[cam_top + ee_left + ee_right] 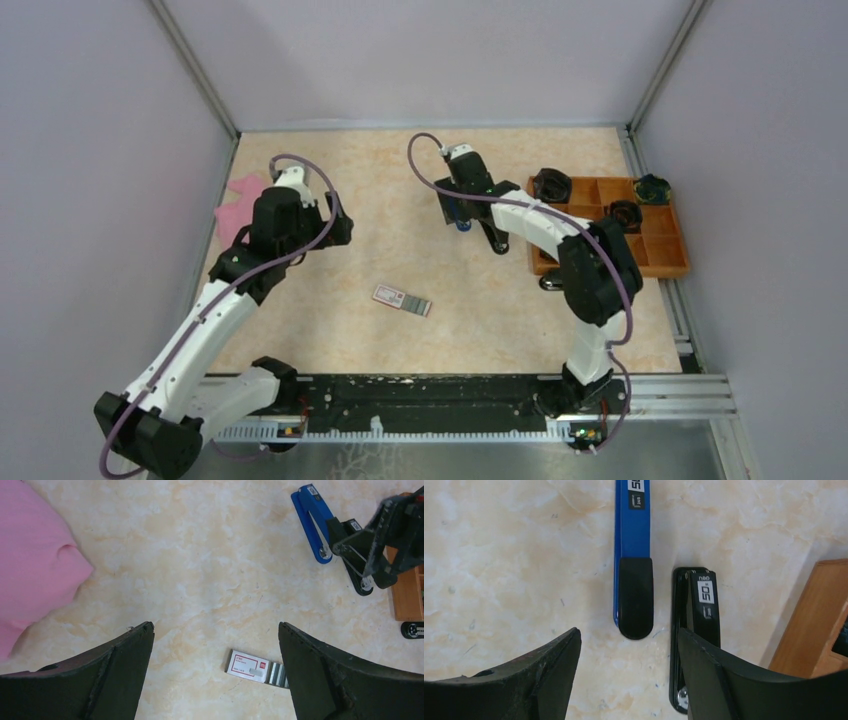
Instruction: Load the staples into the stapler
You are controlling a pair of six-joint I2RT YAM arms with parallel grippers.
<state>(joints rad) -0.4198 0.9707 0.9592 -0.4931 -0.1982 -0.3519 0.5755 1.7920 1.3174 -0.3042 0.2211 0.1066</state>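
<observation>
The staples (401, 298) are a small white box with red print and a grey strip sticking out, lying flat mid-table. In the left wrist view the box (247, 666) lies below the tip of the right finger, partly hidden by it. A blue stapler (634, 555) and a black stapler (696, 625) lie side by side. My right gripper (629, 640) is open and empty above their near ends; its right finger overlaps the black one. My left gripper (216, 630) is open and empty, up and to the left of the box. In the top view the right gripper (461, 212) covers most of both staplers.
A pink cloth (240, 205) lies at the far left by the wall. A wooden divided tray (655, 255) with black items stands at the right. A small black object (550, 283) lies at the tray's front corner.
</observation>
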